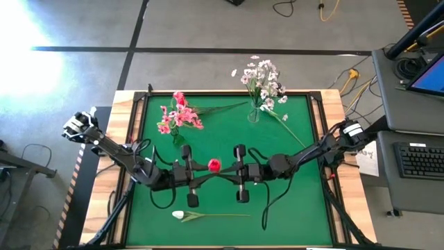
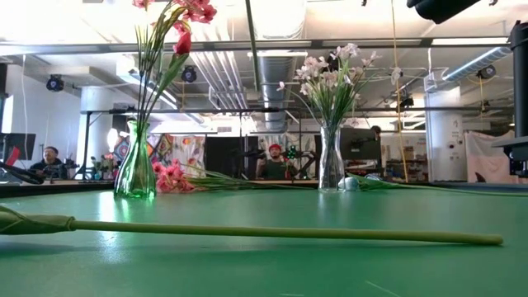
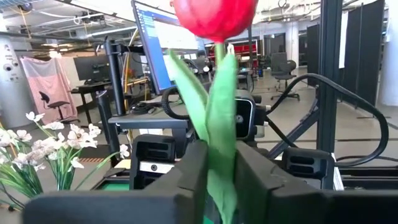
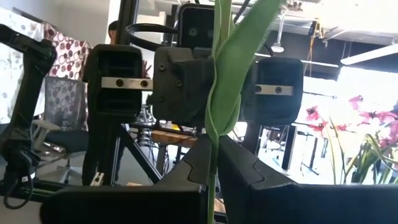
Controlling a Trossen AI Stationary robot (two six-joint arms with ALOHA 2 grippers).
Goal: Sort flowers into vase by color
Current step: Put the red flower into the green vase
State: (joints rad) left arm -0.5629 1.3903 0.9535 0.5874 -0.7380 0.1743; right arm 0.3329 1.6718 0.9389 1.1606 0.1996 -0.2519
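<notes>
- Left gripper [image 3: 221, 177] pinches the red tulip [image 3: 214, 18] by its stem, bloom above its fingers.
- Right gripper [image 4: 211, 171] clamps the same stem; the high view shows both meeting.

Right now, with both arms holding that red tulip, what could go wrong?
Both the left gripper and the right gripper are shut on the red tulip stem; if they pull apart before one releases, the stem could bend or snap. Carrying it to the pink flowers' vase could also knock that vase, which looks top-heavy, or drag the pink spray lying beside it.
</notes>
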